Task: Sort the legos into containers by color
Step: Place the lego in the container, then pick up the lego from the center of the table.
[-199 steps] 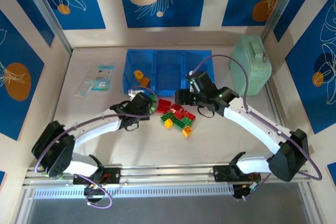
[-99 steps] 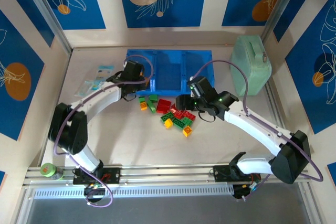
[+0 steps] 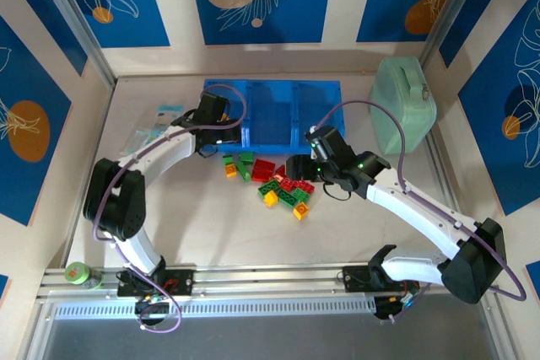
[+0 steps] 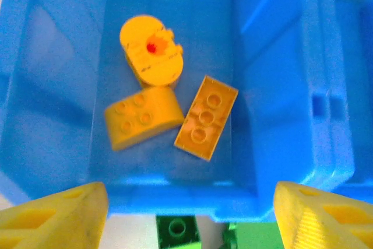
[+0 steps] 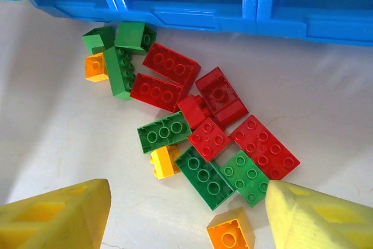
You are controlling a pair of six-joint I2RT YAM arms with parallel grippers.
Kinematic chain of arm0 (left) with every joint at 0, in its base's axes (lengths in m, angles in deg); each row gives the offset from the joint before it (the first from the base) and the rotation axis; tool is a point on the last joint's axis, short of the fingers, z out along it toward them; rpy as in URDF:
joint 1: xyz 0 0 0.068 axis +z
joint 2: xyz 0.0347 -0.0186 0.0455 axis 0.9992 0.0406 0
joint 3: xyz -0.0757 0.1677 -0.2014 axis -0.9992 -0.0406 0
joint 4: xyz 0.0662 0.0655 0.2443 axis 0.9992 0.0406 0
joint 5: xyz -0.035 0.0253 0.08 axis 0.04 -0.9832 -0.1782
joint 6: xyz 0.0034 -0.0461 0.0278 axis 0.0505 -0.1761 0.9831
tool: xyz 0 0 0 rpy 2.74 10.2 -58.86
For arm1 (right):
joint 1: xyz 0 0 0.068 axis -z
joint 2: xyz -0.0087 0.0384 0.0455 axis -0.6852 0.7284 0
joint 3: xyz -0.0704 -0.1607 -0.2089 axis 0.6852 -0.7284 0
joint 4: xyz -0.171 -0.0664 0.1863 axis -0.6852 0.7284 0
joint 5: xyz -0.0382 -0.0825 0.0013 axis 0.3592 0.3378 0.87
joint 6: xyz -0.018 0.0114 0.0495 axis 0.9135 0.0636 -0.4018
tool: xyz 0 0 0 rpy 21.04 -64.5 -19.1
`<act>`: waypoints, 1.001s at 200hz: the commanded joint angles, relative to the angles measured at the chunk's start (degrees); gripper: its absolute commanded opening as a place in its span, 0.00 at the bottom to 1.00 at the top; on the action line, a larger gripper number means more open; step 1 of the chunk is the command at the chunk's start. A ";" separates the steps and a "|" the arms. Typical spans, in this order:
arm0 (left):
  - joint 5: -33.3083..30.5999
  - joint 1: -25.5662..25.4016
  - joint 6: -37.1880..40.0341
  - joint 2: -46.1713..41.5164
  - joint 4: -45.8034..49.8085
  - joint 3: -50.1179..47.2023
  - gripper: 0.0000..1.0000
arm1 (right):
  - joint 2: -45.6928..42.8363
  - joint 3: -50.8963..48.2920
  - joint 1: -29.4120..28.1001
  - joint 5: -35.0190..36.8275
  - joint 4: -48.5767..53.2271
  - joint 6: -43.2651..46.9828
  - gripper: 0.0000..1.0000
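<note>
The left fingers (image 3: 224, 131) stand wide apart with nothing between them, poised over the near wall of the containers (image 3: 316, 90) at their left end. Straight ahead of those fingers, inside that end compartment (image 4: 274, 56), lie three yellow-orange pieces: a round piece (image 4: 150, 56) farthest off, a curved brick (image 4: 140, 122) nearer and toward the left finger, and an upturned eight-stud brick (image 4: 205, 118) touching it on the side of the right finger. Just beneath the left fingers, outside the wall on the worktop (image 3: 211, 217), sit two green bricks (image 4: 178, 231), partly cut off by the edge of the wrist view. The right fingers (image 3: 297, 166) are likewise spread wide and hold nothing; they hang over the loose legos (image 5: 213, 139), which lie in a heap on the worktop ahead of them, red and green bricks mixed and touching. A small yellow brick (image 5: 165, 161) rests at the heap's near side, an orange brick (image 5: 230, 234) lies closest of all, between the two fingertips and nearer the right one, and another orange brick (image 5: 95, 67) sits at the far left beside a green one. Beyond the heap runs the containers' front wall. Off to the right of the right fingers stands a mint-green case (image 3: 403, 103); left of the left fingers lies a clear packet (image 3: 156, 128).
</note>
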 commanded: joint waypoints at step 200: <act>1.99 -3.99 -9.79 -50.63 6.62 -35.27 0.68 | 49.24 39.87 -10.99 -2.68 10.58 14.58 0.57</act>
